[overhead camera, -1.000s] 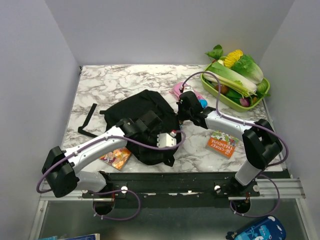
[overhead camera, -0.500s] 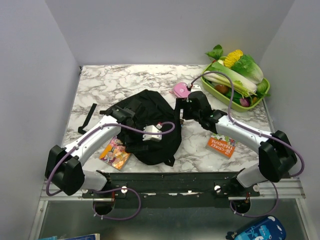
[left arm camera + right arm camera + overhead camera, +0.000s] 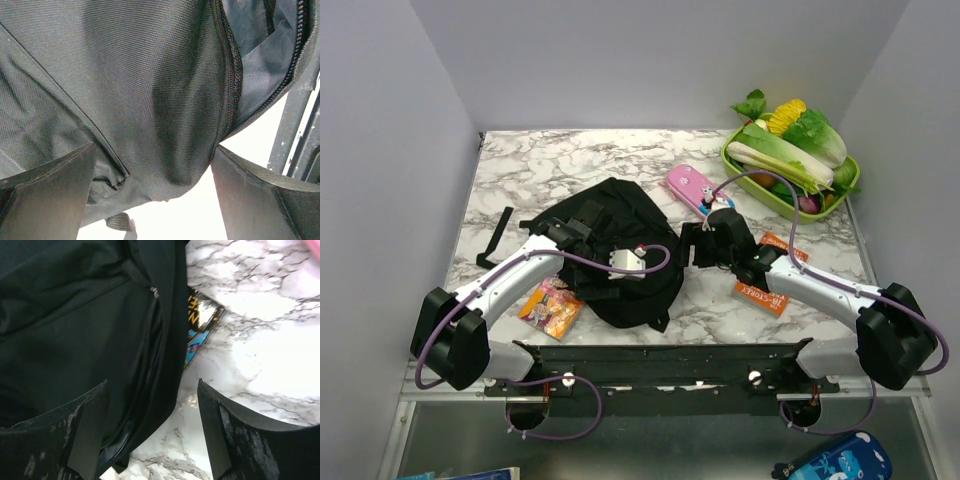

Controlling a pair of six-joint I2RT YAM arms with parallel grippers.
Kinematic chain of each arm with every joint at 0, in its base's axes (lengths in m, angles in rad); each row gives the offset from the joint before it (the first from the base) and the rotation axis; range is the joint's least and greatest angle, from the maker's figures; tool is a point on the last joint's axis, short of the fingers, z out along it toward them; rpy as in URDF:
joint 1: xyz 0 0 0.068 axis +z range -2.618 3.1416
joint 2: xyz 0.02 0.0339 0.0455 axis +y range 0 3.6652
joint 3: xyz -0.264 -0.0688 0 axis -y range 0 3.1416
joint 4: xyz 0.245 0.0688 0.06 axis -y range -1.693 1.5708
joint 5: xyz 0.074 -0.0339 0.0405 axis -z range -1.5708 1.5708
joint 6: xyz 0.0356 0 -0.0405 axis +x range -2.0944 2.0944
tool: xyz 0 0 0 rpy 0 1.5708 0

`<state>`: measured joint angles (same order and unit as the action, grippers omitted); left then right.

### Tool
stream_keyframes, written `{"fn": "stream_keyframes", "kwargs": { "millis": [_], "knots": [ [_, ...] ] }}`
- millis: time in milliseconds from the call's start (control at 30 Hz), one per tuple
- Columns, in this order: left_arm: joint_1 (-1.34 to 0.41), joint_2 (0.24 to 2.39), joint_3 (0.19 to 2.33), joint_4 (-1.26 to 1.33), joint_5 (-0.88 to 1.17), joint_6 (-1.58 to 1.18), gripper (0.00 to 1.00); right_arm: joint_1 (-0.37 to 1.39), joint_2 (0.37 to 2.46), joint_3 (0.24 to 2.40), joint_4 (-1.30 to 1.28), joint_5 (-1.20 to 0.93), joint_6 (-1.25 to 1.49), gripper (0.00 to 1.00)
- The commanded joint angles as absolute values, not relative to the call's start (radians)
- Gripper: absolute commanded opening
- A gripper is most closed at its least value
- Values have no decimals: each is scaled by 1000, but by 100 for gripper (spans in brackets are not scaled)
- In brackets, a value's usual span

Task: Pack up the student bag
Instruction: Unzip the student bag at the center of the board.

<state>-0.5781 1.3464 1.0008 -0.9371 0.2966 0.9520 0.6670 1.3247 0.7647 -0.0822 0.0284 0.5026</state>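
The student bag (image 3: 620, 235), a black fabric backpack, lies crumpled in the middle of the table. My left gripper (image 3: 635, 285) hovers over its near part, open. In the left wrist view the bag's cloth and zipper (image 3: 232, 70) fill the space between the wide-apart fingers (image 3: 50, 192) without being pinched. My right gripper (image 3: 688, 248) is at the bag's right edge, also open. In the right wrist view that gripper (image 3: 152, 432) straddles the bag's rim (image 3: 165, 365) over marble. A colourful book (image 3: 200, 322) peeks out from under the bag.
A pink pencil case (image 3: 692, 187) lies just beyond the right gripper. An orange book (image 3: 760, 290) lies under the right forearm, another colourful book (image 3: 552, 308) near the left arm. The green vegetable tray (image 3: 845, 190) fills the far right corner. A loose black strap (image 3: 495, 240) lies left.
My right gripper has opened, let go of the bag's edge and drawn back toward the near side, uncovering the pink case. The left gripper has shifted slightly left over the bag.
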Motion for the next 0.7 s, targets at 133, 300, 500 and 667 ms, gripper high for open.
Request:
{"fn": "stream_keyframes", "kwargs": {
  "millis": [133,300,500,667],
  "knots": [
    [-578,1400,1011,-838,229,868,63,759,1293,715,-72,32,545,78],
    [-575,1427,1037,-842,230,831,55,813,1261,678,-72,54,566,77],
    [-512,1495,1155,-920,294,761,0,828,1236,643,-69,69,572,77],
    [-469,1529,1247,-982,385,721,0,833,1235,637,-69,74,568,77]
  ]
}}
